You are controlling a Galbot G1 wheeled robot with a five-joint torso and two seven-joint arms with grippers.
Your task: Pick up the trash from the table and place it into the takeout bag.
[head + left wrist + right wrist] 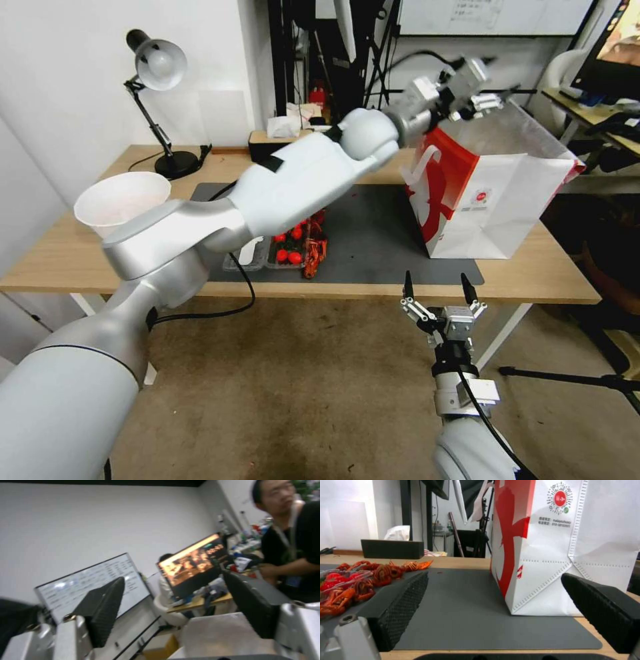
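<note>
Two claws spread wide, left claw (481, 100) empty above takeout bag (493, 200), right claw (440, 288) empty.

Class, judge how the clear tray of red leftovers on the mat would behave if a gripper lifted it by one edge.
The clear tray looks thin, so it would probably flex. Its red leftovers lie loose within the rim and may spill if tilted.
</note>
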